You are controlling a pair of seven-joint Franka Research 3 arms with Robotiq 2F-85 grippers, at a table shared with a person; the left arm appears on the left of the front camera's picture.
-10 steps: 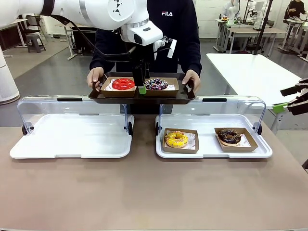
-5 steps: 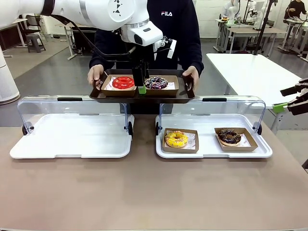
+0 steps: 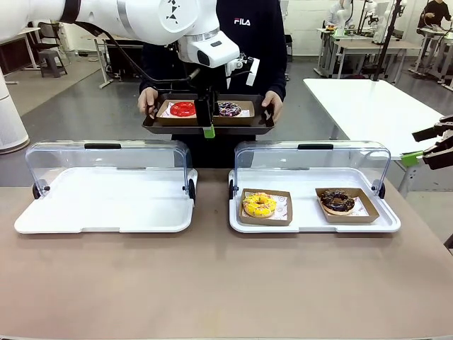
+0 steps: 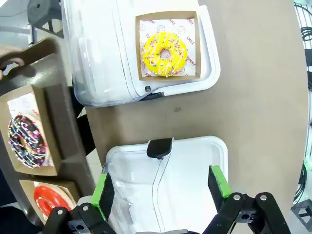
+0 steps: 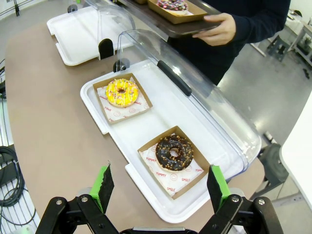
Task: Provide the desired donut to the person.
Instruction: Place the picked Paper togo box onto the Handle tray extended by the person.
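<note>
The person stands at the far side, holding a dark tray with both hands. On it sit a red donut and a chocolate sprinkled donut, each in a brown paper box. My left gripper hangs open just in front of the tray's near edge. In the left wrist view, the left gripper holds nothing. A yellow donut and a chocolate donut rest in the right white case. My right gripper is open to the right of that case, at the table's right side.
Two white display cases stand side by side, their clear lids tipped back. The left case holds no donuts. Bare brown tabletop fills the near half. Another white table stands at the back right.
The person has raised the dark tray and drawn it back toward their body, away from the cases. Neither arm has moved.
</note>
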